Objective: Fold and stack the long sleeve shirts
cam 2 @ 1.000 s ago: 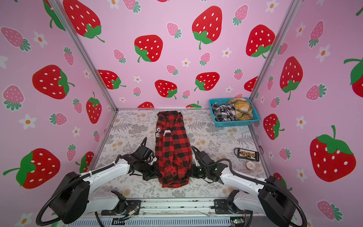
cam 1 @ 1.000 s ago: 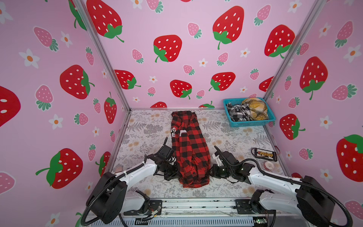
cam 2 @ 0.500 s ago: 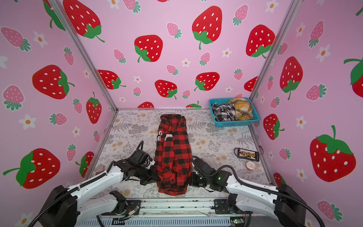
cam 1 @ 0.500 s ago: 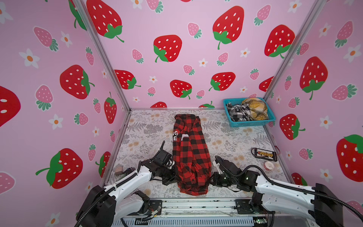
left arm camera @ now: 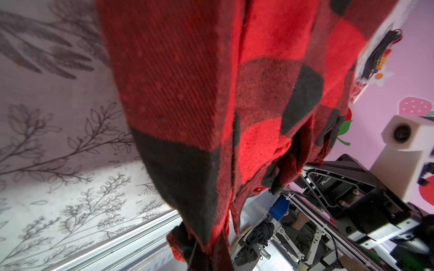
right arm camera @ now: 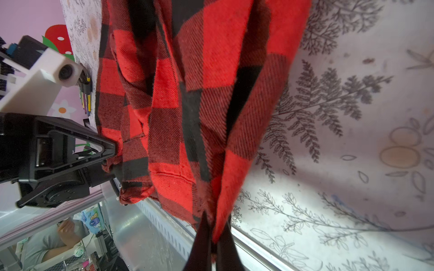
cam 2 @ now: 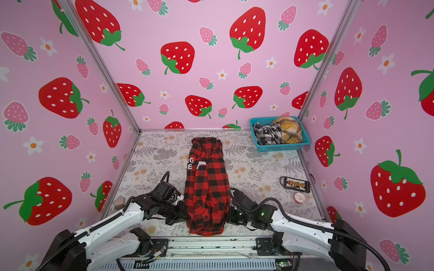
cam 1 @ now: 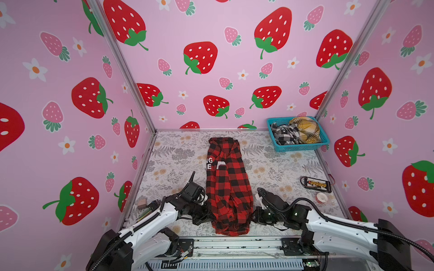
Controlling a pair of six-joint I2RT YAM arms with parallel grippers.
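Both top views show the red-and-black shirt (cam 1: 227,187) lying as a long narrow strip down the middle of the table (cam 1: 173,164), collar end toward the back wall and hem end at the front edge, with white letters peeking out on its left side. The left gripper (cam 1: 209,214) and right gripper (cam 1: 252,214) sit on either side of the hem end, but from up there the cloth hides the tips, so no telling the grip. The wrist cams sort that out: the right wrist view has its own fingers (right arm camera: 200,241) pinched together on a fold of the red check, and across the cloth the other gripper's tips are clamped on the opposite edge too. The left wrist view is mostly fabric right against the lens. Only the top views catch the teal basket (cam 1: 303,147) in the back right corner, holding the crumpled black-and-white plaid shirt (cam 1: 283,136) and mustard-yellow plaid shirt (cam 1: 305,129), well apart from the arms. A black gadget (cam 1: 315,184) and a tape roll (cam 1: 321,197) lie by the right wall, and a small brown block (cam 1: 142,204) by the left
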